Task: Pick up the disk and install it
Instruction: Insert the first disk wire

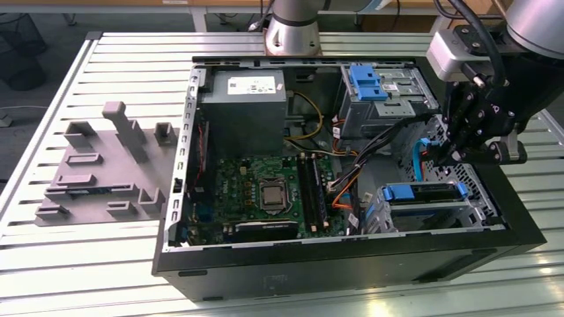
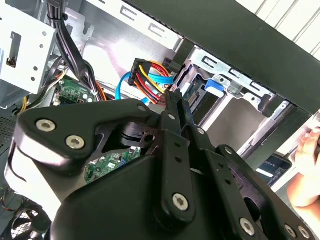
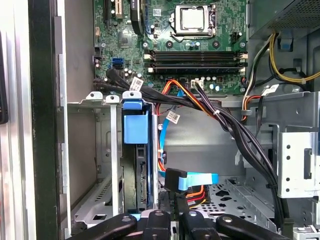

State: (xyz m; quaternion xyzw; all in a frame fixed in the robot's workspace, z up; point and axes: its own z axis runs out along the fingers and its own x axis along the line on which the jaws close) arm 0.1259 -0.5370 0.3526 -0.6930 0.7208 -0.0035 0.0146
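So, the open computer case (image 1: 335,247) is seen lying on its side on the slatted table (image 1: 88,264), with the motherboard (image 1: 264,191) facing up and the grey power supply (image 1: 242,112) sitting beyond it.

The disk (image 1: 421,193) is found already seated in the drive cage (image 1: 414,218), in the corner of the case at the exterior view's lower right. In the first wrist view its bright blue carrier (image 3: 135,127) is seen standing on edge between the cage's metal walls, with the dark drive body below the blue tab.

The gripper (image 1: 445,155) is hung just above and beside that cage, inside the case opening and not touching the disk. In the second wrist view its fingers (image 2: 176,100) look clenched together at the tips, with nothing gripped between them.

A flat blue data cable (image 3: 200,179) and a bundle of red, orange and yellow wires are draped right next to the cage, close under the gripper.

A ribbed blue latch (image 1: 366,82) is perched on the upper bay, well apart from the disk. A grey fixture plate (image 1: 102,172) is laid on the table at the exterior view's left. A person's hand (image 2: 306,165) is glimpsed outside the case in the second wrist view.
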